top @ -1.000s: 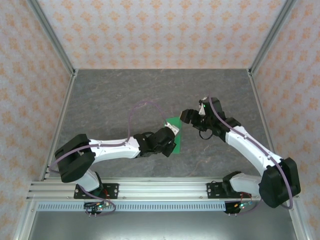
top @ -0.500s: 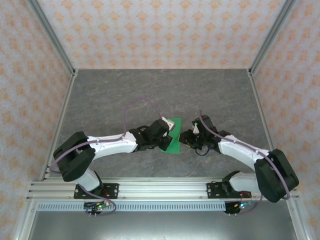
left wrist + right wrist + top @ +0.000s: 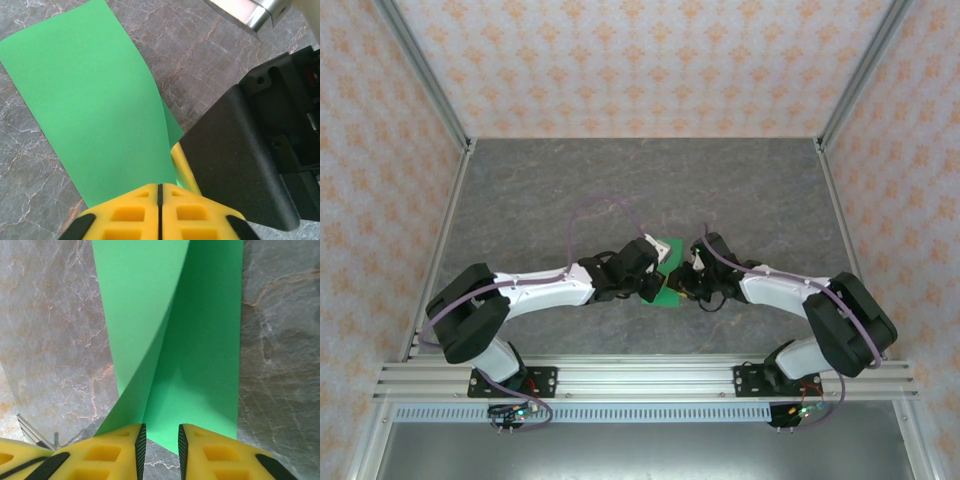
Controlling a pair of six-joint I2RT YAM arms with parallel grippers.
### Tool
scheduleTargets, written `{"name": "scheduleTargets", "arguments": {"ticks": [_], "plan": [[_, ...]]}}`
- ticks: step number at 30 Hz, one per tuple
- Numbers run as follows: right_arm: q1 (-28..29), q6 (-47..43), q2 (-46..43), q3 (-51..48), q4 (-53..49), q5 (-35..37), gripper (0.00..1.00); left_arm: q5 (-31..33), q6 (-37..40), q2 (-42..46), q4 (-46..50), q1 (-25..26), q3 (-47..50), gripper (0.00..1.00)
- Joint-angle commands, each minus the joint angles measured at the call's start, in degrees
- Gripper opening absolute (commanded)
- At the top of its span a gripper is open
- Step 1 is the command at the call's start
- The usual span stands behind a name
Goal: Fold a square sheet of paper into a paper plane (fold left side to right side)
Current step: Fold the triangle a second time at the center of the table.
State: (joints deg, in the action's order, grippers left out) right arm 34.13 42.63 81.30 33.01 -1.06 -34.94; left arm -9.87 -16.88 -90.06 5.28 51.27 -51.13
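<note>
- The square sheet of paper [image 3: 90,100] lies mid-bench between the two arms, with its left half laid over toward the right. The upper flap arches in a soft curve, and no crease is pressed in yet.
- In the right wrist view there is a shadowed wedge under that flap. Its free edge runs askew to the edge of the lower layer, so I'd say the edges need squaring before anything gets flattened.
- The left claw [image 3: 159,189] has its yellow fingers pressed together, and the flap runs right up into them. It looks to me pinched on the paper.
- The right claw [image 3: 160,435] sits at the sheet's near edge, jaws narrow with a slim gap showing. The lower layer lies just ahead of that gap, and I can't see it gripping anything.
- The two claws are crowded close, the right one's black housing just beside the left fingers, so small moves are wise here.
- To do it well, I reckon the right claw should pin the lower layer flat to the bench [image 3: 550,190]. The left one can then bring the flap down until edge meets edge, let go, and press along the fold from the middle outward.
- Dragging sideways would risk sliding the thin sheet on that smooth surface.
</note>
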Motion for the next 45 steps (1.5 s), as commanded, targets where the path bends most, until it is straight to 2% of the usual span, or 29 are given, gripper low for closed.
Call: {"name": "scheduleTargets", "arguments": {"ticks": [1, 9, 16, 20, 30, 33, 39, 45], "plan": [[0.26, 0.62, 0.64, 1.79, 1.59, 0.22, 0.27, 0.89, -0.40, 4.05, 0.21, -0.44, 0.91, 0.13], [0.26, 0.54, 0.83, 1.96, 1.24, 0.66, 0.27, -4.65, -3.63, 8.35, -5.92, -0.97, 6.65, 0.43], [0.32, 0.53, 0.62, 1.97, 1.06, 0.66, 0.27, -6.18, -3.53, 3.76, -6.95, -0.82, 5.40, 0.46], [0.34, 0.46, 0.70, 1.96, 1.06, 0.62, 0.27, -5.16, -3.24, 2.16, -7.20, -0.94, 4.76, 0.41], [0.37, -0.08, 0.70, 1.95, 0.17, 1.01, 0.27, -2.71, -2.60, 1.74, -6.34, -1.08, 4.20, 0.09], [0.36, -0.63, -0.05, 2.05, -0.89, 1.59, 0.29, -1.93, -2.24, 1.82, -5.60, -1.24, 4.25, 0.03], [0.40, -1.20, -2.25, 1.58, -2.91, 1.87, 0.30, -1.38, -1.91, 2.26, -5.32, -2.24, 5.00, 0.00], [1.40, 0.51, -1.77, -0.09, -1.28, 1.45, 0.20, -1.65, -1.42, 2.04, -4.78, -3.09, 4.96, 0.00]]}}
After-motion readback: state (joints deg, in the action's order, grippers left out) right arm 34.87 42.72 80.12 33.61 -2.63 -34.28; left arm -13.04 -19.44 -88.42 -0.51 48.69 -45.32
